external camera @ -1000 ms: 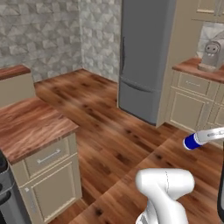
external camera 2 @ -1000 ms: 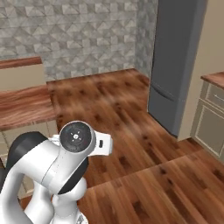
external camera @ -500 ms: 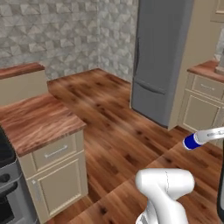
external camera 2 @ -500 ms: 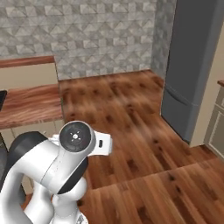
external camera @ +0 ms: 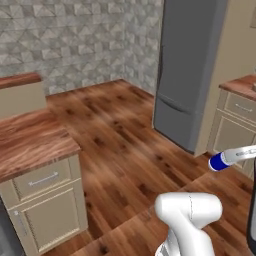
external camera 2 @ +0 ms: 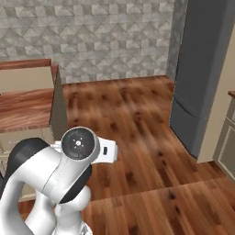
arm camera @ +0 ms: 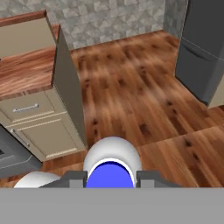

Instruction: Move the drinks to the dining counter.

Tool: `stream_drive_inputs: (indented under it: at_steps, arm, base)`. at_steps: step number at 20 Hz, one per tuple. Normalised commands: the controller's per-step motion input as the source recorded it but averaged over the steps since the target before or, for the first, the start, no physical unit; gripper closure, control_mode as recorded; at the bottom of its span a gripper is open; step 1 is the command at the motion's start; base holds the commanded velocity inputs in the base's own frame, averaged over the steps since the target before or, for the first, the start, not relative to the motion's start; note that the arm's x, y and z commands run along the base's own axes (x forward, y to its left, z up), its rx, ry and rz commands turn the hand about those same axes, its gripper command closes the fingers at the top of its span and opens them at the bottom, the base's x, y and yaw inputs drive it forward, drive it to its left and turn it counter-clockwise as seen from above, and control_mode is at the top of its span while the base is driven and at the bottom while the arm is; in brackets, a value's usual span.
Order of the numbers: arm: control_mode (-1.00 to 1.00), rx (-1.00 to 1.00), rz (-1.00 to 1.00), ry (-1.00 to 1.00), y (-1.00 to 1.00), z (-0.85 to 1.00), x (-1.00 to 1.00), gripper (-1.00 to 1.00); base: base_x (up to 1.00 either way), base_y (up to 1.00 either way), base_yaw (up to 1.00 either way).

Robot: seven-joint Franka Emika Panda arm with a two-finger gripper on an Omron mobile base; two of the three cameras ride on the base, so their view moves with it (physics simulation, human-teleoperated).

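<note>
- The blue-and-white bottle (arm camera: 110, 168) sits between the gripper (arm camera: 110, 178) tips — up in the air, over the wood floor (external camera: 125, 135).
- Carry it steady and level to the dining counter (external camera: 30, 142), at the near left.
- The jaws are partly closed, squeezing the bottle.

Two base cameras behind the arm look forward over wood floor (external camera: 120, 135), sharing the grey fridge (external camera 2: 202, 73); the hand camera faces the floor, the near cabinet (arm camera: 43, 127) at its left.
</note>
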Motion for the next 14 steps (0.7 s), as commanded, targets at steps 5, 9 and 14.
stream_drive_inputs:
  at_steps: [5,9,14]
  arm:
    - [1.0,0.0,0.0,0.0,0.0,0.0,0.0,1.0]
    - [1.0,0.0,0.0,0.0,0.0,0.0,0.0,1.0]
    - [1.0,0.0,0.0,0.0,0.0,0.0,0.0,1.0]
  base:
    - [0.23,-0.52,0.23]
    - [0.42,0.0,0.19]
    - [0.56,-0.02,0.19]
